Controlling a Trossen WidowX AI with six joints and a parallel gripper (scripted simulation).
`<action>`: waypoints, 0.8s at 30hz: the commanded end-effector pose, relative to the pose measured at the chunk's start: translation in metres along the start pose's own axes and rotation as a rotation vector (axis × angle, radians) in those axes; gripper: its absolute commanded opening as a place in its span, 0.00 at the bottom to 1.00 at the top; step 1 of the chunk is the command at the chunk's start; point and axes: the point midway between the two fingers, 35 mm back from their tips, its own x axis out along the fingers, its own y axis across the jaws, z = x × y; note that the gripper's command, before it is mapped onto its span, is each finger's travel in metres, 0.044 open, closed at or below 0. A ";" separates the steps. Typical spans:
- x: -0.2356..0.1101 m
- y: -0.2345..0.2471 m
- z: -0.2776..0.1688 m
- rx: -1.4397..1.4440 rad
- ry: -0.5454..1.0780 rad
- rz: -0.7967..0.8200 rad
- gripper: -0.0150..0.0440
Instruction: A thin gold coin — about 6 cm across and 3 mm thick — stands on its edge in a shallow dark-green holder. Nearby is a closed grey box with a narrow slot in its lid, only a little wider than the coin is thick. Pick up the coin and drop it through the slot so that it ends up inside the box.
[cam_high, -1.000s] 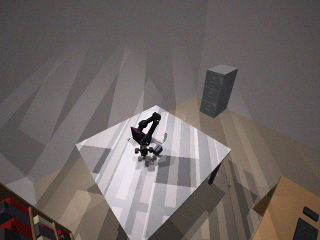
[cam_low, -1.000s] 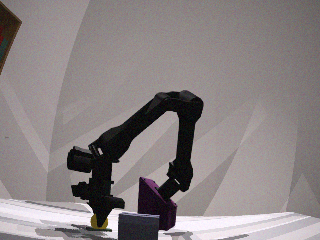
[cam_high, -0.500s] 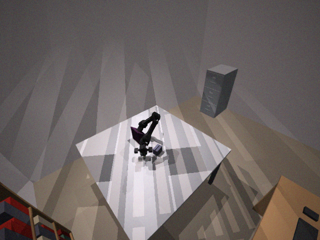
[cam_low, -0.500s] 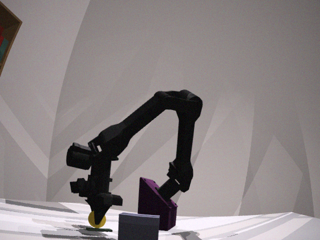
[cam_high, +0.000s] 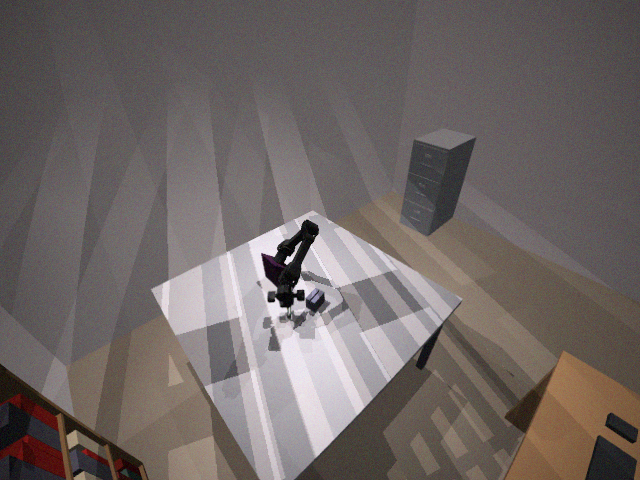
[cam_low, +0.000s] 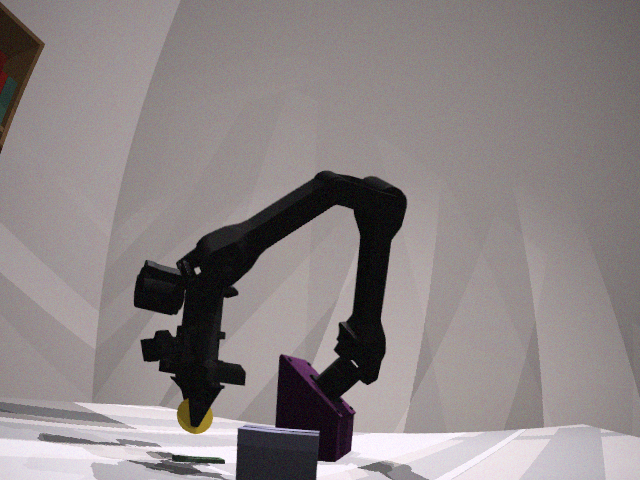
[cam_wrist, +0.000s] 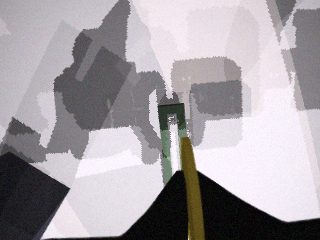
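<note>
The gold coin (cam_low: 183, 416) (cam_wrist: 193, 200) is upright on edge between the fingertips of my gripper (cam_low: 195, 424) (cam_wrist: 186, 177), which is shut on it. In the exterior view the coin hangs clear above the green holder (cam_low: 199, 459) (cam_wrist: 166, 150), with a gap between them. The holder lies flat on the table, its groove bare at the end that shows in the wrist view. The grey box (cam_high: 315, 299) (cam_low: 277, 454) (cam_wrist: 30, 200) stands beside the holder, at the lower left of the wrist view. Its slot shows as a thin dark line on the lid in the top view.
The arm's purple base mount (cam_high: 271, 269) (cam_low: 315, 413) stands behind the box in the exterior view. The white table (cam_high: 310, 413) carries striped light and shadows. A filing cabinet (cam_high: 436, 180), a wooden desk (cam_high: 578, 397) and a bookshelf stand away from the table.
</note>
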 end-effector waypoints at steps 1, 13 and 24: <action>-0.012 0.002 0.001 -0.009 -0.004 -0.004 0.25; -0.042 0.003 -0.004 -0.003 0.012 0.000 0.25; -0.051 0.004 -0.007 0.152 0.017 0.001 0.25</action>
